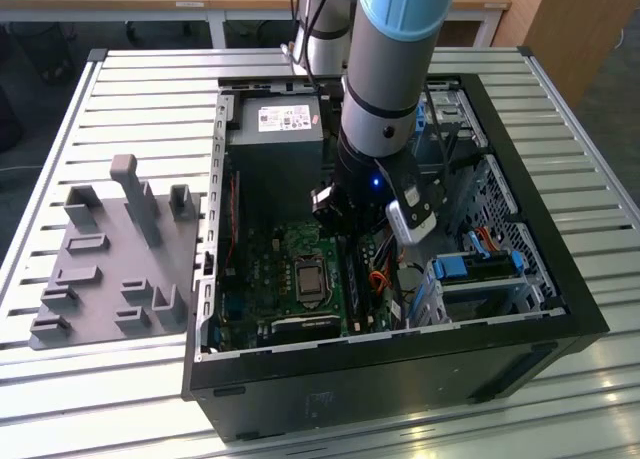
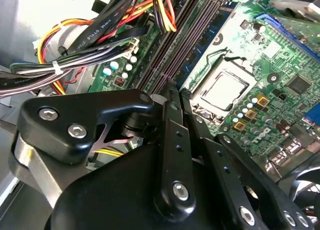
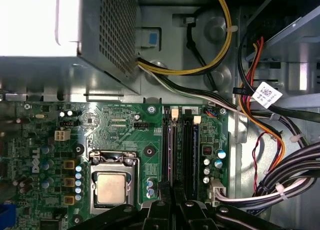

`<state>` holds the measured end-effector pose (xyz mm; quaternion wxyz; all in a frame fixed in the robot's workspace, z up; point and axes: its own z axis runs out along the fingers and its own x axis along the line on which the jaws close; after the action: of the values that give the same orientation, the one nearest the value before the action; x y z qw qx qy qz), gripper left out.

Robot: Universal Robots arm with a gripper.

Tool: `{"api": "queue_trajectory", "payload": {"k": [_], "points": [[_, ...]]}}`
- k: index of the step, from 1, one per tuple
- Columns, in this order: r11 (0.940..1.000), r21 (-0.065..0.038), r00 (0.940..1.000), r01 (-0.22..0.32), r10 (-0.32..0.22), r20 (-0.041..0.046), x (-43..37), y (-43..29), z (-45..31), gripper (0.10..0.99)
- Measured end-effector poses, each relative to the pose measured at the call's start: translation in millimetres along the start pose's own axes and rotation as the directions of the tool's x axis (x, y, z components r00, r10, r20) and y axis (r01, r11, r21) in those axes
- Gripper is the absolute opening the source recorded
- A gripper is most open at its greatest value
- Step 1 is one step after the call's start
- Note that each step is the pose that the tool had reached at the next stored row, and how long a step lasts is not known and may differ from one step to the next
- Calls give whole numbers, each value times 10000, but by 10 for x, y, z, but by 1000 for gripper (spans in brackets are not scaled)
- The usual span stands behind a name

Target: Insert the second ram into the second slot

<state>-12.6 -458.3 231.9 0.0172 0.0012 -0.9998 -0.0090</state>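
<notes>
While the arm [image 1: 395, 59] reaches down from above, you are looking at a slatted tabletop [image 1: 150, 89] carrying an open computer case [image 1: 400, 379], with a grey fixture tray [image 1: 110, 269] lying beside it on the exterior view's left. Inside the case, the power supply [image 1: 275, 144] sits at the far end and the green motherboard [image 3: 125, 140] lies flat below it, the processor seated in its socket in the middle. A bundle of cables [image 2: 75, 64] runs close by the slots on the side away from the socket. Your end effector [image 2: 171, 87] hangs low over the board with its fingers drawn narrow, tips all but together; you cannot tell from these views whether they pinch anything. Just ahead of those tips run the memory slots [image 3: 186, 150], side by side. A thin blue stick, most likely the second ram [image 3: 168, 150], stands on edge in the slot nearest the socket, just beside the line of the tips. Whether it is fully home, or its end latches have closed, you cannot tell. By the look of it, the step in hand is the seating itself, not the fetching. Any further move would call for a straight, even push along the slot's line, kept clear of the cables and neighbouring slots.
</notes>
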Motion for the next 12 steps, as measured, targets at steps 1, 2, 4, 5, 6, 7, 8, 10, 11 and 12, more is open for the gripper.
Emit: {"api": "queue_trajectory", "payload": {"k": [1, 2, 4, 5, 6, 7, 8, 10, 11, 12], "points": [[10000, -1, 10000, 1, -1, 0, -3, 0, 12, 137], [10000, -1, 10000, 1, -1, 0, -7, 0, 23, 137], [10000, 0, 10000, 0, 0, 0, -16, -1, 37, 137], [10000, 0, 10000, 0, 0, 0, -18, -1, 42, 137], [10000, 0, 10000, 0, 0, 0, -21, -1, 47, 137], [10000, 0, 10000, -1, 1, 0, -21, -1, 52, 137], [10000, -1, 10000, -2, 2, 1, -22, -1, 58, 137], [10000, -1, 10000, -2, 2, 0, -22, -1, 69, 137], [10000, -1, 10000, -4, 4, 0, -23, -1, 75, 137], [10000, -1, 10000, -8, 8, 1, -23, -2, 80, 137]]}}
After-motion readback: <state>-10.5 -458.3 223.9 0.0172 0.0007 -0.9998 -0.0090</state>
